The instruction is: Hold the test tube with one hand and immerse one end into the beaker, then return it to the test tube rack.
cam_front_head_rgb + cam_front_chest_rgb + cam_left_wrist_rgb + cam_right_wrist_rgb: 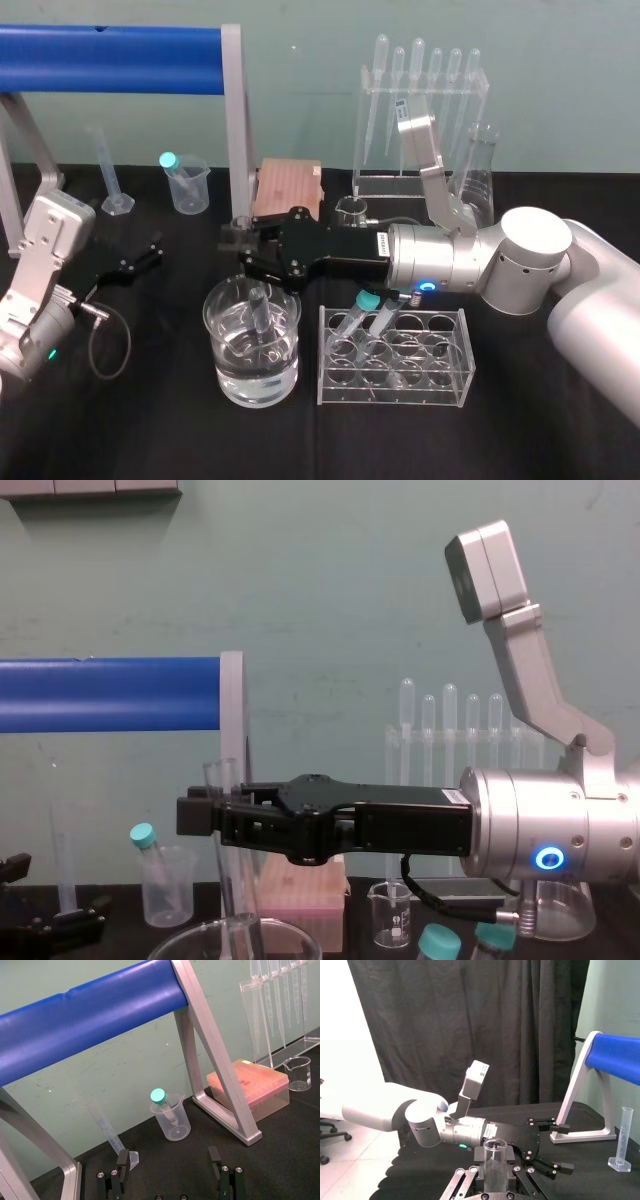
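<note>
The test tube [259, 312] stands upright with its lower end down inside the beaker [225, 375], a wide clear vessel holding water near the table's front. My right gripper [240, 241] reaches in from the right and is shut on the tube's upper part. In the chest view the test tube [224, 880] drops from the right gripper [205, 815] into the beaker's rim [180, 944]. The right wrist view shows the test tube's open rim [495, 1146] between the fingers. The clear test tube rack [395, 357] stands just right of the beaker. My left gripper [140, 258] rests open at the far left.
Two teal-capped tubes [367, 303] lean in the rack. Behind stand a plastic beaker with a capped tube [187, 184], a measuring cylinder [112, 176], a pink box [288, 188], a small glass beaker [350, 211], a pipette stand [420, 120] and a conical flask [478, 176]. A blue bar frame [120, 60] spans the back left.
</note>
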Available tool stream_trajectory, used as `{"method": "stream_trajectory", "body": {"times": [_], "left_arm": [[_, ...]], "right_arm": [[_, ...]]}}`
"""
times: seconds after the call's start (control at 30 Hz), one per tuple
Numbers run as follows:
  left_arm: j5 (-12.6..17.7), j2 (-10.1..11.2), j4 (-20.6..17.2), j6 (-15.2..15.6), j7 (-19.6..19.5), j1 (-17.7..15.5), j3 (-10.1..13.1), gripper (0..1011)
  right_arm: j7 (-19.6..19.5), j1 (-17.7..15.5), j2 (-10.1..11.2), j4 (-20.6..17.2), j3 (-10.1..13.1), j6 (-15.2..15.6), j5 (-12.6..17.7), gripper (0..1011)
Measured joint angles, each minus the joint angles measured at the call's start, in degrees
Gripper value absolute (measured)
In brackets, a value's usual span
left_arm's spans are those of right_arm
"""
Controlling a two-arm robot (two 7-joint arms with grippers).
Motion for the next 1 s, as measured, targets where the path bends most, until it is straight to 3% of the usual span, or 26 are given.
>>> {"method": "stream_trajectory", "body": {"times": [1.0], "left_arm": [[0.0, 0.0, 0.0, 0.0, 0.0, 0.0, 0.0, 1000]], "right_arm": [[0.0, 0.0, 0.0, 0.0, 0.0, 0.0, 0.0, 228]]}}
